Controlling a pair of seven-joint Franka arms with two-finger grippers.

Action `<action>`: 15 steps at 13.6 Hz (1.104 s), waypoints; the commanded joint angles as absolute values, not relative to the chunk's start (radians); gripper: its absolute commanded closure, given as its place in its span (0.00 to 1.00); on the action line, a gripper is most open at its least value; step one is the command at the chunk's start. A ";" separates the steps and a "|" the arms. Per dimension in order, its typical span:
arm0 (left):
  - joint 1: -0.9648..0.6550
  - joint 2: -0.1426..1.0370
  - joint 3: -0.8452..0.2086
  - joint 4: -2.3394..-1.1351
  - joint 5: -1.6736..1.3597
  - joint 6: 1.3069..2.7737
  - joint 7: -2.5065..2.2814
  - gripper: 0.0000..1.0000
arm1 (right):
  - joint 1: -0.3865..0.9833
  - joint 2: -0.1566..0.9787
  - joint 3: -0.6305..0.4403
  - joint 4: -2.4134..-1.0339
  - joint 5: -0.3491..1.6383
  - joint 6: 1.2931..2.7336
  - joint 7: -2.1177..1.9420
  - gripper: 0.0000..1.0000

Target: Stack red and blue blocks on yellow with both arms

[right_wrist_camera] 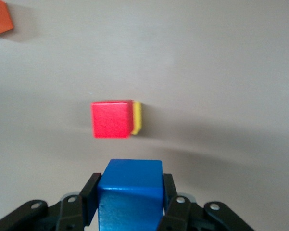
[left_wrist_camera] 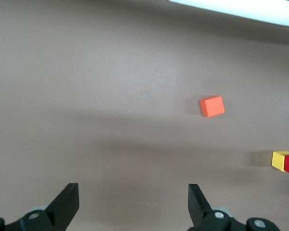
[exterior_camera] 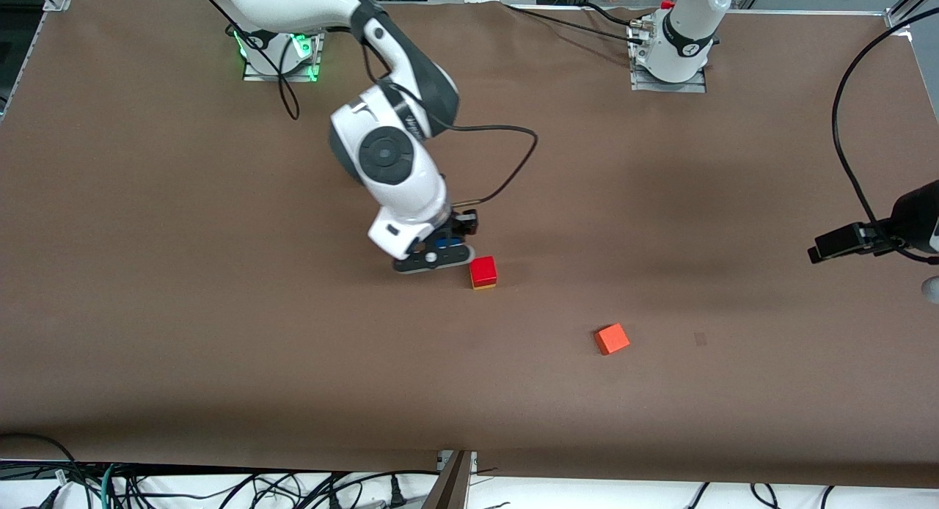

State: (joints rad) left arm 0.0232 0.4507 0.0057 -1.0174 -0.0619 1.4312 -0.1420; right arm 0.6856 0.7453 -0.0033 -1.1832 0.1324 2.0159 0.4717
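Red block (exterior_camera: 483, 269) sits on yellow block (exterior_camera: 484, 284) mid-surface (exterior_camera: 220, 311). Right end effector (exterior_camera: 440, 251) just beside the stack, pinching blue block (right_wrist_camera: 130, 195). Orange cube (exterior_camera: 611, 339) lies nearer the front camera, well apart. Left end effector (left_wrist_camera: 133, 204) waits, fingers spread, over the left arm's end.

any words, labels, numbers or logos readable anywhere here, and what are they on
None can be read.
Right arm: a dark marking on its forearm, too small and tilted to read.
Left arm: a small round mark on its base joint, no legible letters.
Red block, blue block, yellow block, orange cube: plain faces.
Table: no print.
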 commanded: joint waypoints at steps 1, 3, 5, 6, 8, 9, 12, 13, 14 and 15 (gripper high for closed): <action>0.051 0.442 -0.005 -1.051 -0.069 1.422 -0.120 0.00 | 0.736 0.817 -0.018 -1.102 0.109 2.055 0.515 0.69; 0.054 0.443 -0.003 -1.063 -0.071 1.420 -0.114 0.00 | 0.755 0.833 -0.017 -1.078 0.062 2.060 0.512 0.69; 0.055 0.443 -0.003 -1.063 -0.069 1.420 -0.106 0.00 | 0.758 0.833 -0.018 -1.077 0.041 2.062 0.506 0.69; 0.054 0.443 -0.005 -1.063 -0.069 1.420 -0.106 0.00 | 0.758 0.833 -0.017 -1.075 0.023 2.069 0.502 0.69; 0.048 0.443 -0.005 -1.066 -0.069 1.417 -0.107 0.00 | 0.758 0.841 -0.014 -1.065 0.011 2.095 0.499 0.69; 0.046 0.442 -0.008 -1.069 -0.069 1.416 -0.107 0.00 | 0.755 0.857 -0.015 -1.045 0.011 2.097 0.499 0.69; 0.044 0.408 -0.008 -1.091 -0.069 1.419 -0.109 0.00 | 0.742 0.917 -0.015 -0.985 0.012 2.100 0.499 0.69; 0.052 0.378 -0.008 -1.135 -0.072 1.425 -0.110 0.00 | 0.742 0.931 -0.015 -0.971 0.012 2.100 0.499 0.69; 0.054 0.344 -0.008 -1.188 -0.074 1.428 -0.113 0.00 | 0.742 0.939 -0.015 -0.963 0.012 2.100 0.499 0.69; 0.049 0.310 -0.006 -1.227 -0.068 1.433 -0.115 0.00 | 0.742 0.940 -0.015 -0.963 0.012 2.100 0.499 0.69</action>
State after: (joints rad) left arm 0.0446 0.4145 -0.0048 -1.0959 -0.0619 1.4203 -0.1295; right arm 0.7450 0.9049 -0.0190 -1.0257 0.0262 2.1066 0.4986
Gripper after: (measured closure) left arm 0.000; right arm 0.445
